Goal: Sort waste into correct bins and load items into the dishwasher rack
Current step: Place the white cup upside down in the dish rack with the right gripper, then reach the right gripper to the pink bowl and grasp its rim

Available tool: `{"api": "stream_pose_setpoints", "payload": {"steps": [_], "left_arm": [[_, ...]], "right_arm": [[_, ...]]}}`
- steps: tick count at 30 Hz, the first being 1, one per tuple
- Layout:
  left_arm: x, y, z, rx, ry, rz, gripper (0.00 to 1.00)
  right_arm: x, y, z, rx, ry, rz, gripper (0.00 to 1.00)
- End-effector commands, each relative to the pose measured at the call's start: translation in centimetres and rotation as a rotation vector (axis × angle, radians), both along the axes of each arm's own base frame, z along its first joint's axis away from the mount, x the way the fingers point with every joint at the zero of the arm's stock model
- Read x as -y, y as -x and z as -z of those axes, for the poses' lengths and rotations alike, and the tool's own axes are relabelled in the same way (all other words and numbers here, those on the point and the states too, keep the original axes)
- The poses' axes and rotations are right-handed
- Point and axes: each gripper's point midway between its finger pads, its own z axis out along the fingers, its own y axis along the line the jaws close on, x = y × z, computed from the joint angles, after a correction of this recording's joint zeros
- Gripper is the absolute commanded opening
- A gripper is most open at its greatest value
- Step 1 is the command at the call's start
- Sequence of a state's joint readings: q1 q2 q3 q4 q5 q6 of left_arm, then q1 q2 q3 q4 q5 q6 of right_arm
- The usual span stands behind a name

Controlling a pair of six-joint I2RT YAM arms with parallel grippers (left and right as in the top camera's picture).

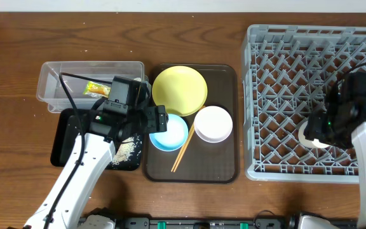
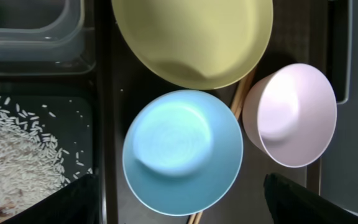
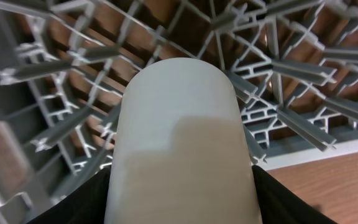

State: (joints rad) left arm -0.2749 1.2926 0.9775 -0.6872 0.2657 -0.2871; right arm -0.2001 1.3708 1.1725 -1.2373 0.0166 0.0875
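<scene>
One end effector (image 3: 180,202) low around cup (image 3: 179,106)

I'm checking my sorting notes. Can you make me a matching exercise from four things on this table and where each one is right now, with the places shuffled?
Things:
1. wrapper
2. rice
3. blue bowl
4. cup

Places:
A. on the brown tray
B. held in the right tool over the rack
C. in the clear tub
D. in the black tray

Pairs: 1-C, 2-D, 3-A, 4-B
</scene>
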Motion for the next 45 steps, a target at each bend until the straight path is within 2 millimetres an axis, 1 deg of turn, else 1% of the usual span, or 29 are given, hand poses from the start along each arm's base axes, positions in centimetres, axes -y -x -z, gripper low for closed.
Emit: {"api": "stream_pose_setpoints", "payload": {"steps": [1, 4, 5, 6, 7, 8, 9, 11, 13, 15, 16, 18, 20, 22, 23, 25, 27, 28, 29, 31, 33, 36, 41, 43, 45], "left_arm": [[-0.5, -0.3, -0.3, 0.019, -0.026, -0.005, 0.87], [-0.5, -0.3, -0.3, 0.019, -0.026, -0.005, 0.87], [-0.5, -0.3, -0.3, 0.019, -0.026, -0.005, 0.87], [-0.5, -0.3, -0.3, 0.019, -0.026, -0.005, 0.87], [-0.5, -0.3, -0.3, 0.019, -0.026, -0.005, 0.87], [-0.5, -0.3, -0.3, 0.019, -0.026, -0.005, 0.87], [-0.5, -0.3, -0.3, 0.019, -0.026, -0.005, 0.88], [-0.5, -0.3, -0.3, 0.019, -0.026, -0.005, 0.92], [-0.5, -0.2, -0.3, 0.015, -0.027, -0.005, 0.93], [-0.6, 0.0, -0.2, 0.007, -0.030, -0.004, 0.93], [-0.6, 0.1, -0.1, 0.001, -0.031, -0.004, 0.94], [-0.7, 0.5, 0.1, -0.015, -0.036, -0.004, 0.94], [-0.9, 1.0, 0.3, -0.038, -0.044, -0.004, 0.94], [-1.3, 1.6, 0.7, -0.070, -0.066, -0.011, 0.94], [-1.6, 1.9, 0.9, -0.085, -0.079, -0.021, 0.94], [-2.8, 2.4, 1.4, -0.120, -0.123, -0.093, 0.94], [-4.3, 2.9, 2.0, -0.148, -0.179, -0.174, 0.94], [-4.9, 3.2, 2.3, -0.161, -0.206, -0.213, 0.94], [-5.3, 3.4, 2.5, -0.169, -0.219, -0.232, 0.94], [-5.5, 3.7, 2.7, -0.180, -0.226, -0.243, 0.94], [-5.5, 3.8, 2.7, -0.186, -0.228, -0.242, 0.94], [-5.5, 3.8, 2.7, -0.186, -0.229, -0.241, 0.94], [-5.5, 3.8, 2.7, -0.185, -0.229, -0.241, 0.94], [-5.5, 3.8, 2.7, -0.185, -0.229, -0.241, 0.94], [-5.5, 3.8, 2.7, -0.185, -0.229, -0.241, 0.94]], "right_arm": [[1.3, 0.0, 1.3, -0.065, 0.031, 0.049, 0.11], [1.3, 0.0, 2.6, -0.120, 0.019, 0.047, 0.17], [1.3, -0.1, 3.0, -0.135, 0.012, 0.046, 0.31], [1.2, -0.1, 3.2, -0.141, 0.006, 0.045, 0.51], [0.9, -0.2, 3.4, -0.145, -0.014, 0.044, 0.95], [0.4, -0.3, 3.5, -0.142, -0.043, 0.042, 0.99], [0.0, -0.4, 3.5, -0.135, -0.066, 0.040, 0.99], [-0.6, -0.9, 3.1, -0.108, -0.101, 0.038, 0.99], [-0.6, -1.6, 2.3, -0.077, -0.102, 0.037, 0.99], [-0.5, -2.6, 0.8, -0.026, -0.099, 0.029, 0.99], [-0.8, -3.3, -0.1, 0.010, -0.110, 0.008, 0.99], [-2.1, -5.1, -2.3, 0.107, -0.151, -0.061, 0.99], [-3.8, -6.8, -4.4, 0.204, -0.202, -0.136, 0.99], [-6.6, -8.6, -6.4, 0.314, -0.271, -0.253, 0.99], [-8.0, -9.3, -7.0, 0.358, -0.298, -0.319, 0.97], [-10.7, -10.3, -7.7, 0.415, -0.331, -0.423, 0.92], [-13.5, -11.2, -7.7, 0.442, -0.332, -0.509, 0.88], [-15.1, -11.5, -7.5, 0.448, -0.334, -0.555, 0.85], [-16.1, -11.6, -7.3, 0.448, -0.332, -0.584, 0.84], [-18.3, -11.8, -6.1, 0.428, -0.291, -0.662, 0.84], [-19.6, -11.9, -4.4, 0.387, -0.235, -0.705, 0.84], [-21.9, -11.5, -1.1, 0.296, -0.187, -0.767, 0.84], [-24.1, -10.7, 4.0, 0.159, -0.183, -0.819, 0.84], [-24.5, -10.4, 5.9, 0.109, -0.184, -0.826, 0.83], [-24.6, -10.2, 7.7, 0.061, -0.180, -0.828, 0.79]]}}
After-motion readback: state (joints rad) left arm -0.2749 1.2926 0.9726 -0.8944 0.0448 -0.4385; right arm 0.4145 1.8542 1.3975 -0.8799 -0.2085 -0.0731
